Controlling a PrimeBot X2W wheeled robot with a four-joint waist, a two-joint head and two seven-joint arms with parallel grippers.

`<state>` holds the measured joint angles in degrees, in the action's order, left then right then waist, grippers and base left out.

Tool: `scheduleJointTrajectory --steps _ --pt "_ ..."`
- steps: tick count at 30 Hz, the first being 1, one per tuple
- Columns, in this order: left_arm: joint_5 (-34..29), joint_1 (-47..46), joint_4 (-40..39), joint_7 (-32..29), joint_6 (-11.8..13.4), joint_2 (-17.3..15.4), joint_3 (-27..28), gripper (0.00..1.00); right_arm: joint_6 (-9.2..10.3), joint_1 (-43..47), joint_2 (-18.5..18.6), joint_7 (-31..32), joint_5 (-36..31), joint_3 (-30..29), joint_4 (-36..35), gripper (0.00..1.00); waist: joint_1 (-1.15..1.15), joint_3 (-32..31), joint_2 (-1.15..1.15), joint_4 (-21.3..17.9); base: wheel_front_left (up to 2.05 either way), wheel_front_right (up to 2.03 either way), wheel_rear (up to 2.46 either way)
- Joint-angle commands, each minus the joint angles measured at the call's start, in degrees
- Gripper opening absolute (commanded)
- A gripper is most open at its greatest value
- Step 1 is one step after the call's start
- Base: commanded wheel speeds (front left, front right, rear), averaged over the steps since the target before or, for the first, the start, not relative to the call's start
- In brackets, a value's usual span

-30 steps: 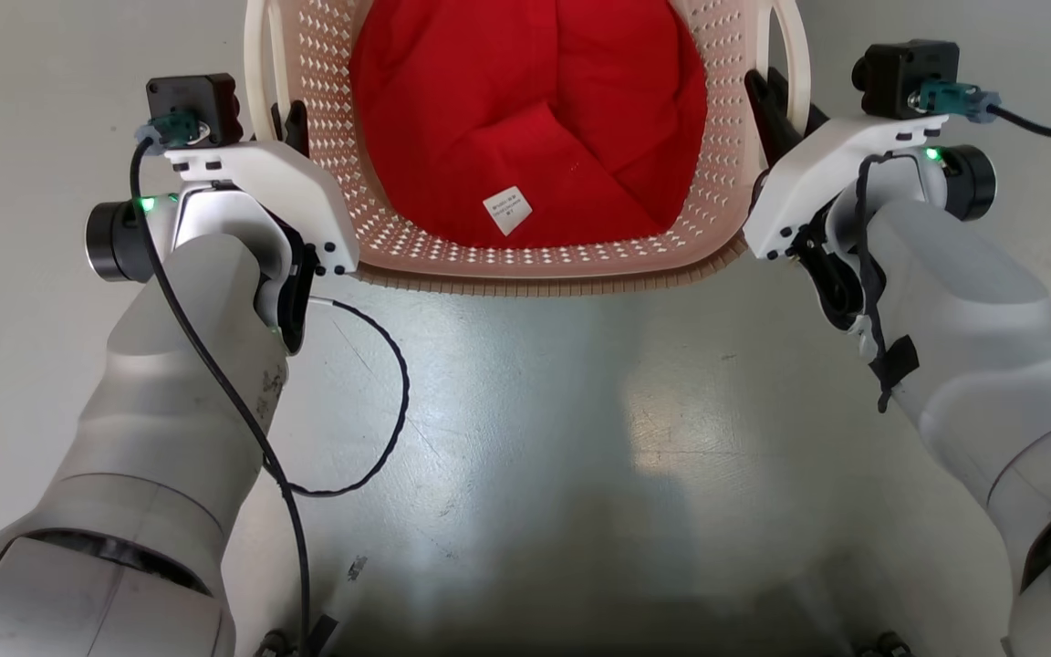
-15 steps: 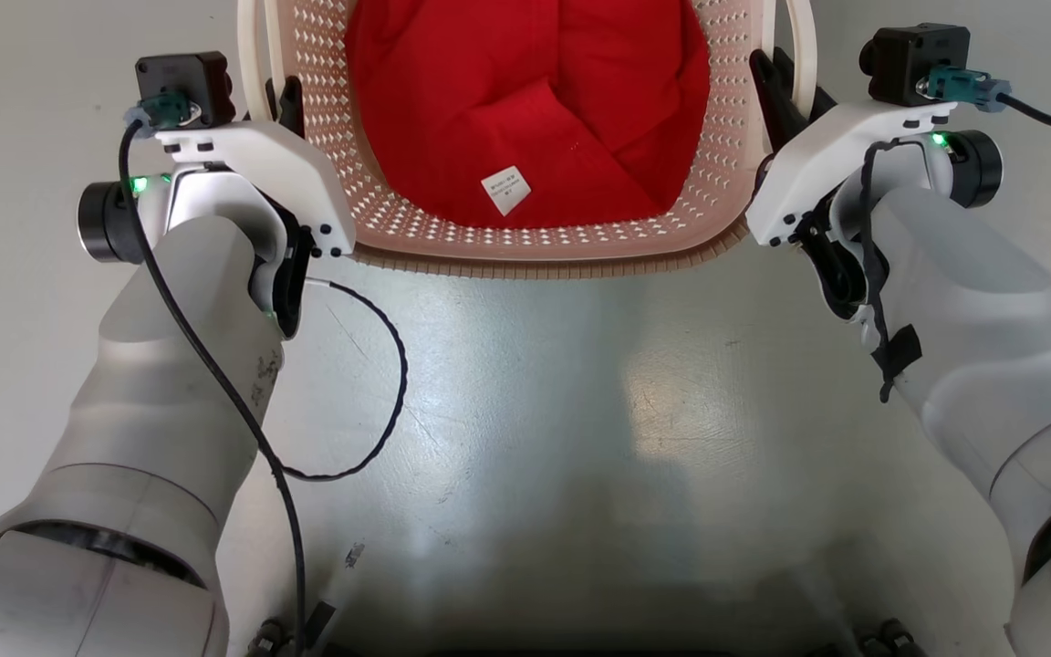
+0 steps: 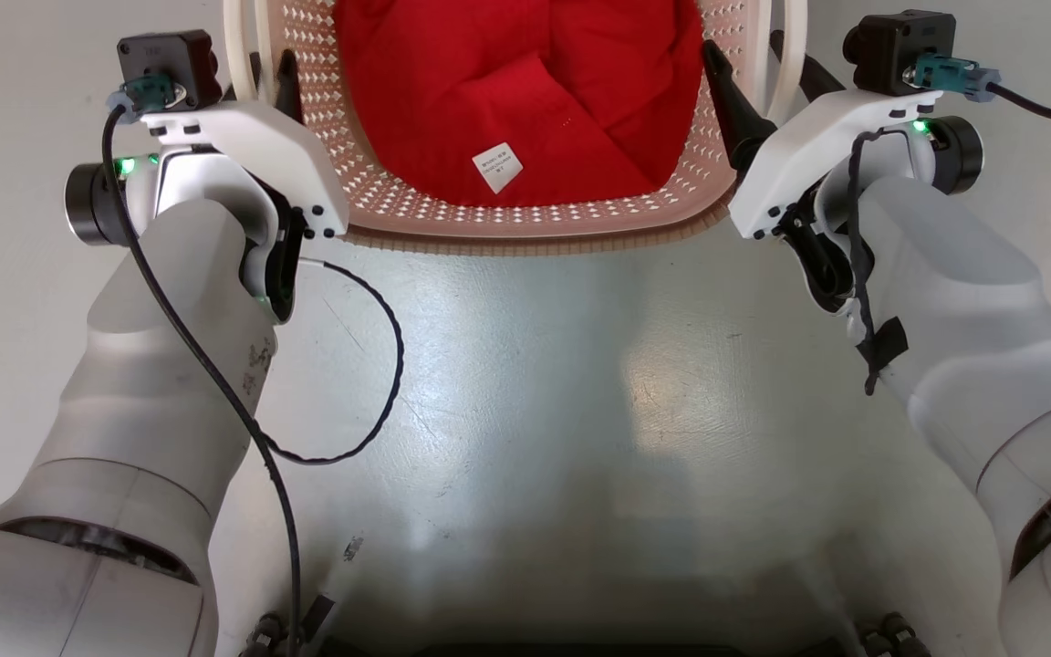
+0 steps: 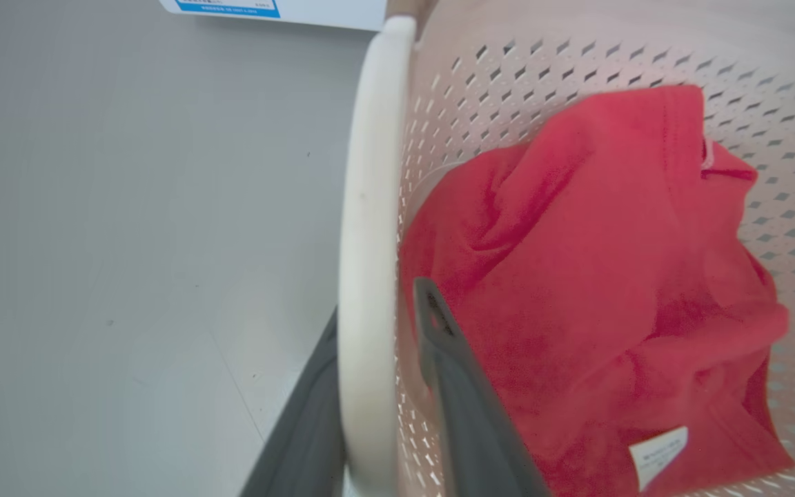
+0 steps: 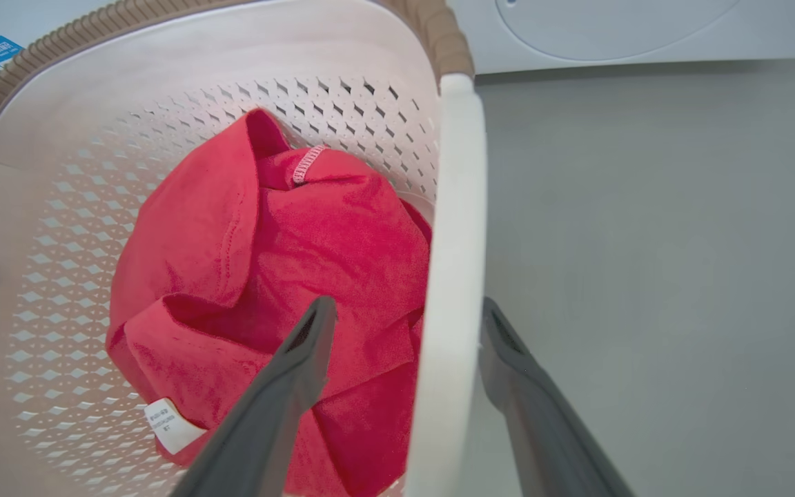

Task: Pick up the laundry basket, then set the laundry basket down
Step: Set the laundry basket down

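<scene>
The laundry basket (image 3: 525, 239) stands at the top middle of the head view, cream and perforated with a brown ribbed rim, and a red garment (image 3: 525, 82) with a white tag lies inside. My left gripper (image 3: 270, 73) is opening and letting go of the basket's left loop handle (image 4: 370, 207), one finger outside it and one finger (image 4: 453, 386) inside against the wall. My right gripper (image 3: 763, 78) is open and straddles the right loop handle (image 5: 456, 241). One of its fingers (image 5: 301, 366) is over the garment and the other is outside, and neither presses the handle.
The grey floor (image 3: 525, 411) spreads between my arms. The white washing machine (image 5: 611, 27) stands just beyond the basket, and its blue label (image 4: 232, 7) shows at the top of the left wrist view. A black cable (image 3: 370, 365) loops off my left wrist.
My right gripper has opened off the right handle. Both arms and the basket have shifted toward the top of the head view. The left gripper's hold is loosening.
</scene>
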<state>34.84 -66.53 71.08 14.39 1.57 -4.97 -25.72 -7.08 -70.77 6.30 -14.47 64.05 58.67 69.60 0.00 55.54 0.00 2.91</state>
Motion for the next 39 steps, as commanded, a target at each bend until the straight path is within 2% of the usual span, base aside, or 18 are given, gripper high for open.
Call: scheduleJointTrajectory --steps 1,19,33,39 --pt "-0.5 -0.5 -1.2 0.6 0.2 -1.9 0.9 1.0 -0.41 2.2 -1.1 -0.5 -0.6 -0.2 -0.4 1.0 0.0 0.1 0.0 0.0 0.0 0.0 0.0" --pt "-1.1 0.6 0.9 0.6 0.5 -2.6 2.6 1.0 -0.41 3.2 -1.8 -0.5 -2.1 -2.3 0.2 1.0 0.0 -1.5 0.0 -0.6 0.0 0.0 0.0" --pt "-0.3 4.7 2.0 0.6 -1.3 -4.4 4.2 1.0 -0.41 7.1 -2.6 -0.5 -1.7 -3.6 -0.1 1.0 0.0 -8.5 0.0 -1.6 0.0 0.0 0.0" --pt "-0.2 7.7 0.2 0.6 -2.2 -4.8 5.6 1.0 -0.41 9.6 -2.5 -0.5 -2.3 -4.5 -1.2 1.0 0.0 -13.4 0.0 -2.0 0.0 0.0 0.0"
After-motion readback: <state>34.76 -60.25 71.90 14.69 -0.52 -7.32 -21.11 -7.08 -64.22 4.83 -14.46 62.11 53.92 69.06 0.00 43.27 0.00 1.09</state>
